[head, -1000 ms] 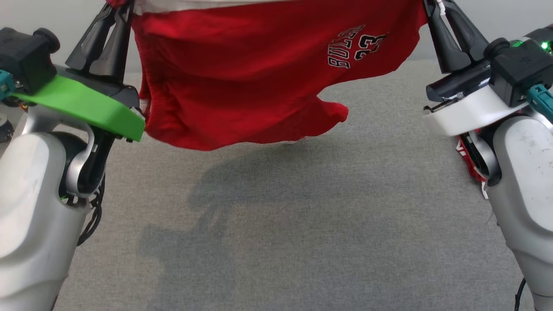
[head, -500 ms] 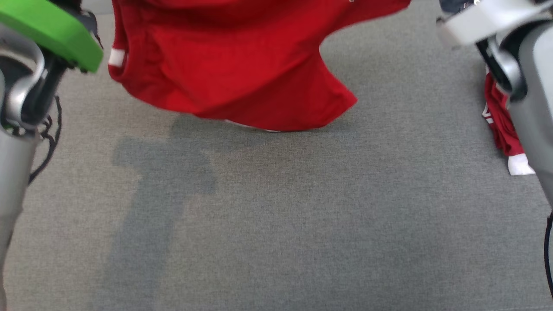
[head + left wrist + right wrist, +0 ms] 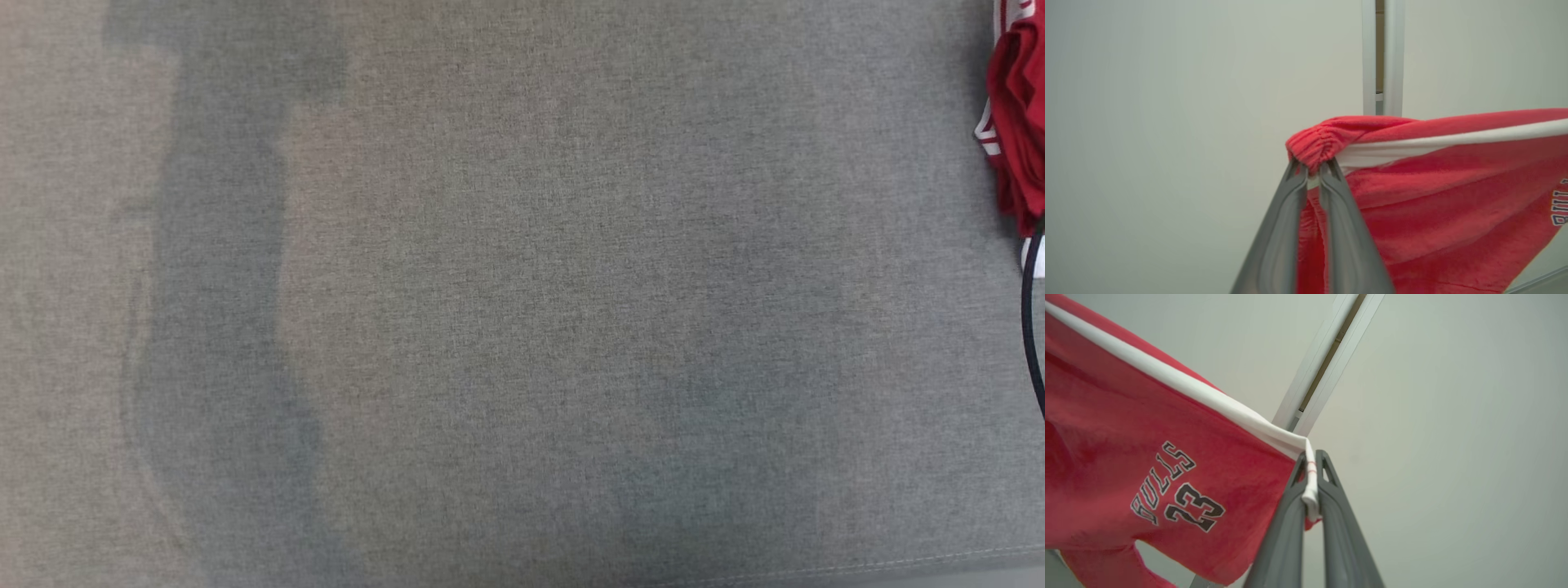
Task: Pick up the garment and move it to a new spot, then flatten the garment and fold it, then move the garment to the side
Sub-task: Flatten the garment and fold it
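The garment (image 3: 1445, 196) is a pair of red shorts with a white band and "BULLS 23" lettering (image 3: 1171, 486). It hangs stretched in the air between my two grippers. My left gripper (image 3: 1312, 167) is shut on one gathered red corner of its top edge, seen in the left wrist view. In the right wrist view my right gripper (image 3: 1310, 457) is shut on the white-trimmed opposite corner (image 3: 1309, 486). The cloth droops below both grips, in front of a pale wall.
The head view looks down on a grey fabric surface (image 3: 506, 310) with arm shadows at the left. Another red and white garment (image 3: 1016, 139) lies at its right edge beside a black cable (image 3: 1030, 327). A pale vertical rail (image 3: 1382, 57) runs up the wall.
The head camera has tilted down, so the arms and the held shorts have left its picture. Both grips on the shorts hold as before.
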{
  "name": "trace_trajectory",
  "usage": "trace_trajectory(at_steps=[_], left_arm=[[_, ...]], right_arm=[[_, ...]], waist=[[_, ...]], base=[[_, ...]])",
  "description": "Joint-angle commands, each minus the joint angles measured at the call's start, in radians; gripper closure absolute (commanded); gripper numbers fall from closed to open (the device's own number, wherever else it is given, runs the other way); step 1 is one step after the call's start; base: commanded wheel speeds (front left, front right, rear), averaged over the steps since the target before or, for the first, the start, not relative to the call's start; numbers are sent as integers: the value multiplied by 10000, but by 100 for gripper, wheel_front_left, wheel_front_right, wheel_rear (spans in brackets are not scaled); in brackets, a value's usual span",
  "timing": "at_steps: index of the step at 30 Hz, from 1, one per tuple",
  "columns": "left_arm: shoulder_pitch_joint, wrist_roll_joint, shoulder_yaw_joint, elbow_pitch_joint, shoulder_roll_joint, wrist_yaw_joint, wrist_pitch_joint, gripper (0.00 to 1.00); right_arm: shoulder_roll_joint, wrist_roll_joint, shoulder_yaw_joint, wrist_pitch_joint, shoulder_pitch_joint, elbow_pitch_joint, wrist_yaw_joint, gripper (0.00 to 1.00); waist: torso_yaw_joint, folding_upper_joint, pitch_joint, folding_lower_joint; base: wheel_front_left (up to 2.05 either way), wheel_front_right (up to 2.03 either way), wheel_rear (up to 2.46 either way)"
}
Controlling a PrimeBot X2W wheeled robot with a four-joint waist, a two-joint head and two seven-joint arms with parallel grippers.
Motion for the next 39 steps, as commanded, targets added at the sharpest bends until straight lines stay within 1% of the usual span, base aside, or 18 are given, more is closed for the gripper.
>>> trace_trajectory(at_steps=[1,4,7,10,13,16,20,23,27,29,31,34,37,39], left_arm=[[-68,-103,118,520,-36,83,-257,100],[-92,-170,5,1264,-314,-60,-689,100],[426,-339,-59,1921,-627,-168,-1044,100],[1048,-489,-151,2277,-997,-235,-1249,100],[1942,-474,-299,2336,-1181,-268,-1299,100],[3270,-346,-726,1906,-1397,-290,-1290,100],[4648,-8,-1556,1171,-1012,-285,-1291,100],[5686,-223,-1812,823,-822,-287,-1291,100],[6752,-215,-2412,393,-353,-288,-1292,100],[7401,-329,-2822,198,-203,-288,-1293,100],[7851,-336,-3382,-49,69,-289,-1293,100],[8484,-454,-4144,-421,467,-286,-1293,100],[8915,-422,-4616,-717,772,-274,-1294,100],[9198,-324,-4762,-887,892,-273,-1294,100]], right_arm=[[41,-235,-308,-37,47,248,-46,100],[372,-580,-380,-54,543,69,-43,100],[560,-717,-195,-59,1352,106,-38,100],[396,-547,151,-63,2303,108,-38,100],[214,-288,788,-64,3245,119,-34,100],[-229,234,1322,-65,4248,-70,-35,100],[-598,934,1956,-66,5414,-454,-34,100],[-868,1411,2322,-66,6061,-651,-34,100],[-1250,2029,3118,-66,6781,-801,-34,100],[-1430,2399,3420,-66,7053,-713,-34,100],[-1521,2806,3728,-67,7342,-560,-34,100],[-1697,3321,4449,-67,7698,-408,-34,100],[-1948,3952,5076,-67,8039,-332,-34,100],[-2215,4416,5629,-67,8326,-297,-34,100]], waist=[[-136,0,499,-2],[-91,0,620,-2],[-61,0,647,-2],[105,0,528,-2],[223,0,409,-2],[407,0,-11,-2],[590,0,-544,-2],[627,0,-982,-2],[644,0,-1576,-2],[656,0,-1901,-2],[660,0,-2214,-2],[642,0,-2664,-2],[650,0,-3066,-2],[676,0,-3338,-2]], base=[[0,0,0],[0,0,0],[0,0,0],[0,0,0],[0,0,0],[0,0,0],[0,0,0],[0,0,0],[0,0,0],[0,0,0],[0,0,0],[0,0,0],[0,0,0],[0,0,0]])
